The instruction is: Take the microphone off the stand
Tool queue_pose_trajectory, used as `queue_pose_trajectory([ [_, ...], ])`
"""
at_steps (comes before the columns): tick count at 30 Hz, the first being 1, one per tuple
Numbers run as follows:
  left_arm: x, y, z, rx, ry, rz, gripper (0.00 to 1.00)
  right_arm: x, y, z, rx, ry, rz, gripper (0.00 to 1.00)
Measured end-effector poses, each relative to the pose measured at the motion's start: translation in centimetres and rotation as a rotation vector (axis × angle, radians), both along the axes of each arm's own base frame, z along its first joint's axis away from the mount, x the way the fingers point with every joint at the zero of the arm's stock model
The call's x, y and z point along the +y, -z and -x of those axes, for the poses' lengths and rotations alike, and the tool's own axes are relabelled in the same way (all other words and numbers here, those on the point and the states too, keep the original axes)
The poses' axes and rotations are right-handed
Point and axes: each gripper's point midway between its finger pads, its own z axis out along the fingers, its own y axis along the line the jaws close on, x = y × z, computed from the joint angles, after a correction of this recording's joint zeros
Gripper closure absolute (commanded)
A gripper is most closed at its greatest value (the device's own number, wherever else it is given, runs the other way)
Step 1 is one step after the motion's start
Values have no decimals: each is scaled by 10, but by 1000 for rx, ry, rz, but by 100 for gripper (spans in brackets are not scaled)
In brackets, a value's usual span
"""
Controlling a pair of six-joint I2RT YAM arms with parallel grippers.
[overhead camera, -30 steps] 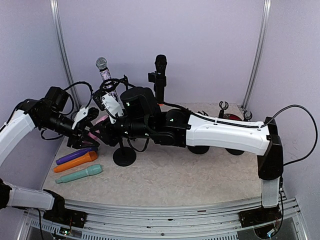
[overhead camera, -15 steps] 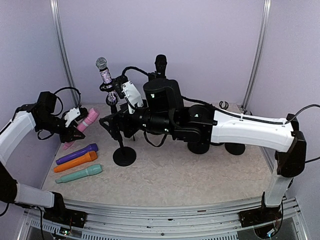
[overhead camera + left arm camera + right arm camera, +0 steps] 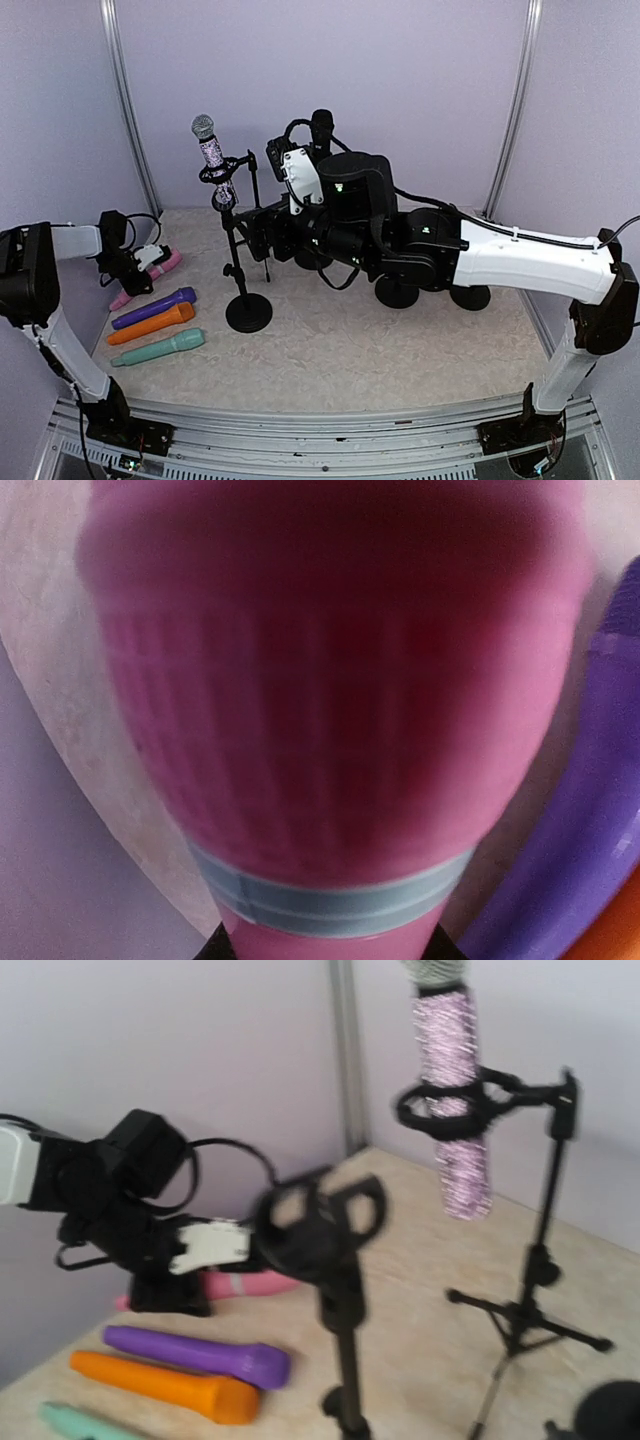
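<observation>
The pink microphone lies low over the table at the far left, and my left gripper is shut on it. In the left wrist view its pink head with a pale blue band fills the frame, my left gripper clamped on the handle below. The round-based stand stands apart from it, its clip empty. My right gripper hangs open just right of the stand's pole, holding nothing. Its fingers are outside the right wrist view.
A glittery microphone sits in a tripod stand behind, and a black microphone stands further back. Purple, orange and teal microphones lie at the left. Round stand bases sit under my right arm.
My left arm carried the pink microphone left and down toward the table. My right gripper opened, let go of the stand and drew back to the right.
</observation>
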Motion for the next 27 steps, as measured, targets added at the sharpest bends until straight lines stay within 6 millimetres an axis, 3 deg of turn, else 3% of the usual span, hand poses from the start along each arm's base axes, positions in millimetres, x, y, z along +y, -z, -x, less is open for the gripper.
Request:
queue_pose_trajectory([
  [5, 27, 36, -1, 85, -75, -44, 55, 0, 5, -11, 17, 75, 29, 3],
  [10, 41, 33, -10, 59, -99, -97, 44, 16, 11, -26, 28, 134, 70, 1],
  [17, 39, 31, -6, 71, -100, -79, 39, 46, 18, -40, 19, 167, 111, 2],
  [20, 32, 24, -2, 88, -87, -36, 39, 54, 19, -45, 1, 179, 124, 3],
  [27, 5, -23, -1, 29, -31, 102, 40, 65, 31, -59, -42, 229, 164, 3],
])
